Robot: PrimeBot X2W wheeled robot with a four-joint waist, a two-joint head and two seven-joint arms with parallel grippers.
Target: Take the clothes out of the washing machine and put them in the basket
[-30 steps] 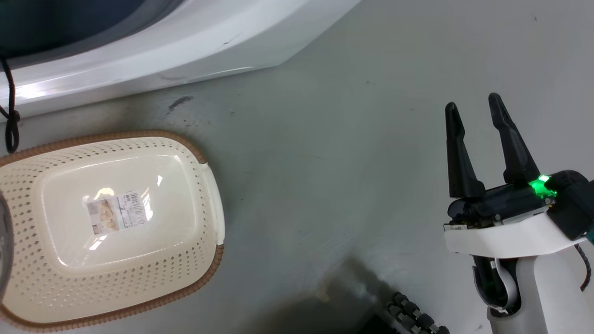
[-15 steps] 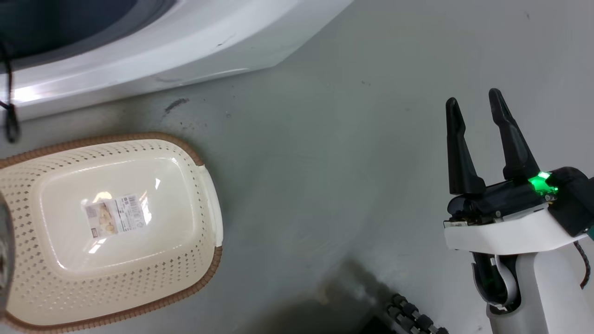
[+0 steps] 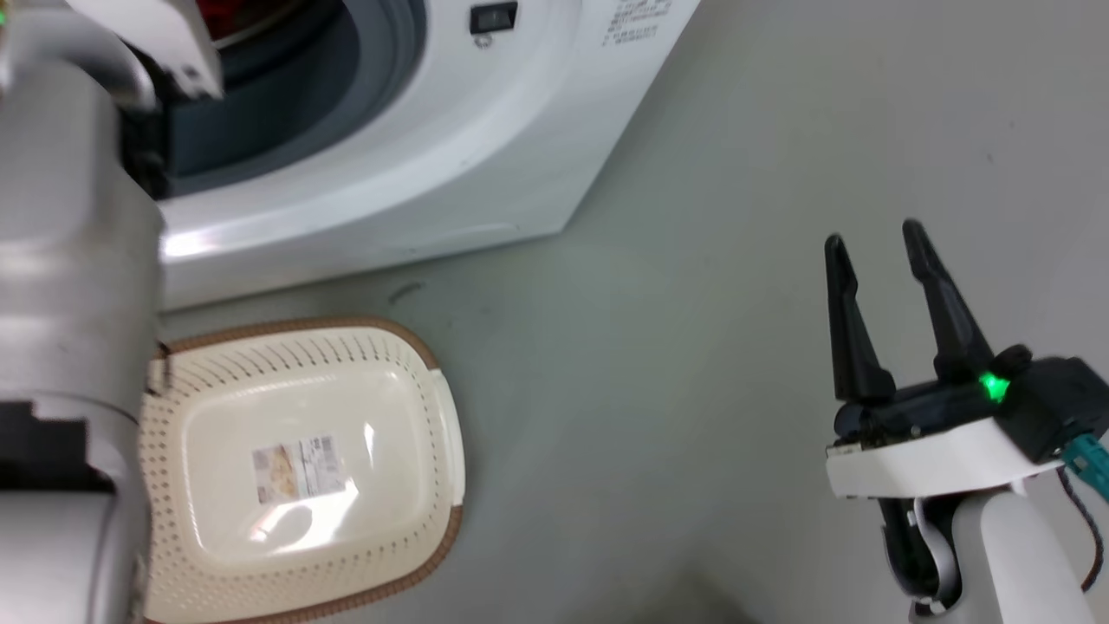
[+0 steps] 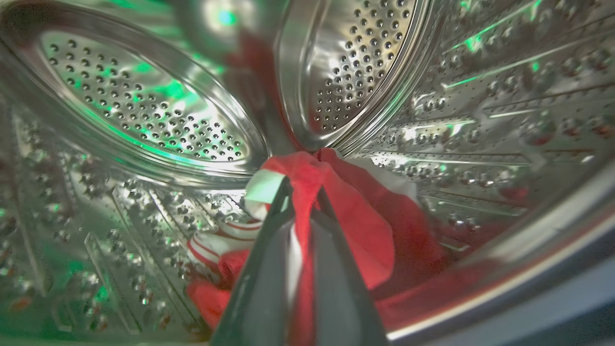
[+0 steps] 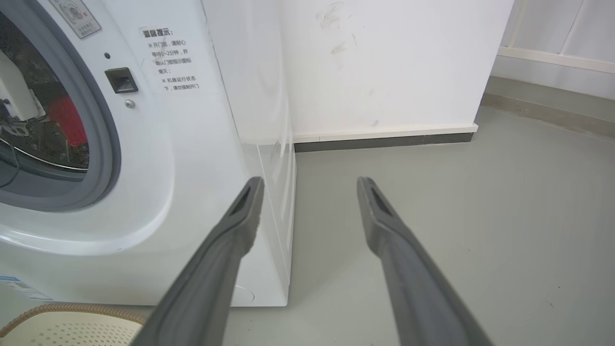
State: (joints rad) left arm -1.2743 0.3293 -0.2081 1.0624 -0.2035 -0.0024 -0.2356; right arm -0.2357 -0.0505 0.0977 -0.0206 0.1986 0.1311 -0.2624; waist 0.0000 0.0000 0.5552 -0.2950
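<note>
Inside the steel drum (image 4: 144, 115) of the washing machine (image 3: 416, 165), my left gripper (image 4: 302, 192) is shut on a fold of the red clothes (image 4: 355, 216) with white stripe trim, lifting it off the drum floor. My pale left forearm (image 3: 69, 286) reaches into the machine's door opening, where a bit of red cloth (image 3: 227, 16) shows. The cream basket (image 3: 346, 347) sits on the floor in front of the machine, with just a sticker on its bottom. My right gripper (image 3: 875, 238) hovers open over the floor at the right, holding nothing. The machine (image 5: 192, 144) is left of it.
Grey floor (image 3: 676, 373) stretches between the basket and my right arm. A white wall with a dark skirting (image 5: 384, 142) stands behind the machine. The basket's rim (image 5: 62, 310) shows at the machine's foot.
The head camera has tilted up, bringing the machine's door opening and my left forearm into view. My right gripper stays open in much the same place.
</note>
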